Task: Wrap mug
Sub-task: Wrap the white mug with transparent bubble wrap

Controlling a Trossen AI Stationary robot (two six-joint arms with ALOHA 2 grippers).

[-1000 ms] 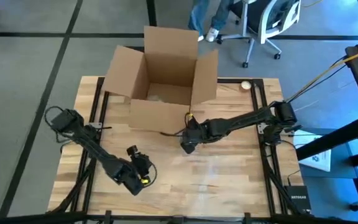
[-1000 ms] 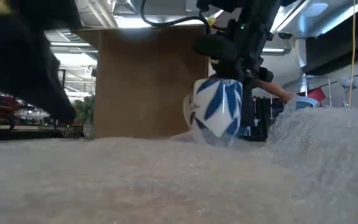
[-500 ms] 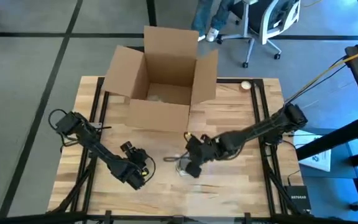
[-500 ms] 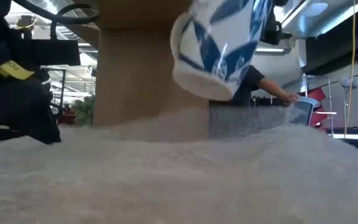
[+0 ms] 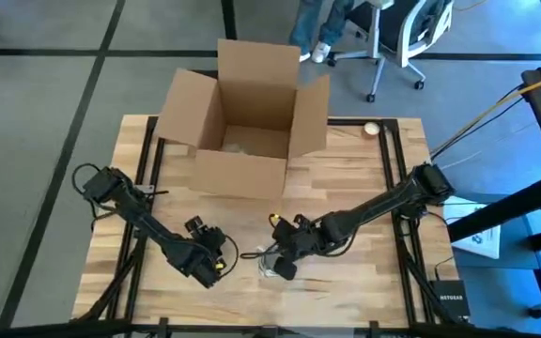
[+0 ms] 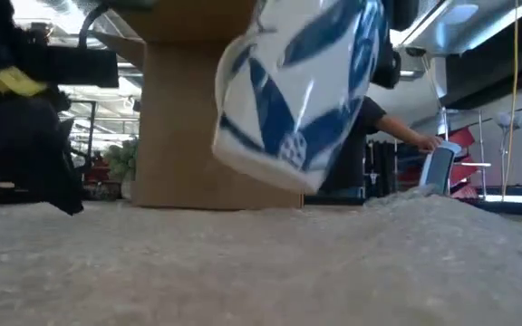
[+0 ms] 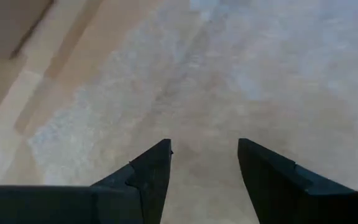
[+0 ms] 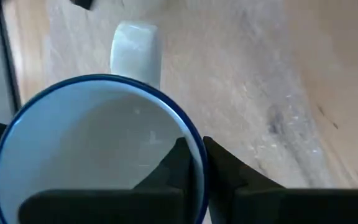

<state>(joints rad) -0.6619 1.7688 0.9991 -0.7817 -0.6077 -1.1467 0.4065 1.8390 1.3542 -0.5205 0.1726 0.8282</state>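
The white mug (image 6: pixel 302 91) with blue leaf shapes hangs tilted above a clear bubble-wrap sheet (image 6: pixel 261 263) spread on the wooden table. My right gripper (image 8: pixel 194 152) is shut on the mug near the table's near middle (image 5: pixel 285 263). The mug's blue rim and its handle (image 8: pixel 135 53) show in the right wrist view. My left gripper (image 7: pixel 204 146) stands open just left of the mug (image 5: pixel 209 261), low over the bubble wrap (image 7: pixel 260 74), with nothing between its fingers. My right gripper pinches the mug's wall at the blue rim (image 8: pixel 197 134), one finger (image 8: pixel 169 168) inside the mug and one (image 8: pixel 225 168) outside, about a quarter turn round the rim from the handle. The mug is lifted clear of the bubble wrap and tilted, its base (image 6: pixel 252 158) slanting down.
An open cardboard box (image 5: pixel 247 122) stands at the table's far middle, flaps spread. A small pale round object (image 5: pixel 372 129) lies at the far right. Beyond the table are an office chair (image 5: pixel 407 38) and a person's legs.
My right gripper has carried the mug from beside the box toward the table's near edge and somewhat left, out over the bubble wrap. The mug stays lifted and has tipped further.
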